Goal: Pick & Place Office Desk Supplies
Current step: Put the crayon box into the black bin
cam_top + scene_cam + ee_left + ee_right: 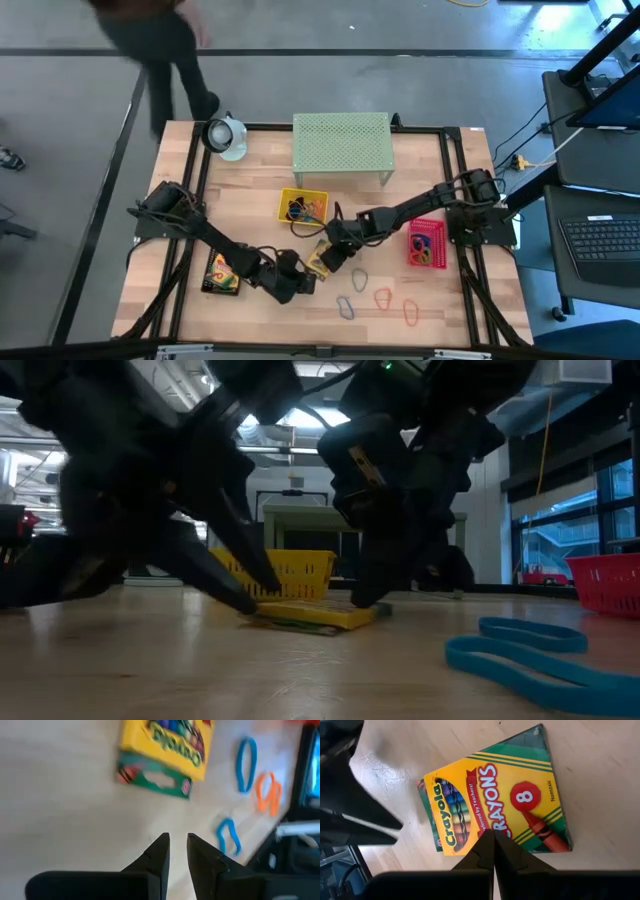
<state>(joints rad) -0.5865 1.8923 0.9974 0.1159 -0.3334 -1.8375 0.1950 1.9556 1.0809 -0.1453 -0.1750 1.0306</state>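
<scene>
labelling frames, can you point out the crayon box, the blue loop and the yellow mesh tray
crayon box (pixel 515 800), right wrist view, on the yellow front face by the red circle.
blue loop (pixel 530 657), low view, on its near band.
yellow mesh tray (pixel 287 197), high view, on its left rim.

table (pixel 260 170): wood | on it: crayon boxes (pixel 322 260), loops (pixel 383 298), mesh trays (pixel 301 206), shelf (pixel 341 143)

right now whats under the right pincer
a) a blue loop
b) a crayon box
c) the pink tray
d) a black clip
b: the right wrist view looks past the shut right pincer straight onto a yellow and green crayon box lying flat on the wooden table.
</scene>
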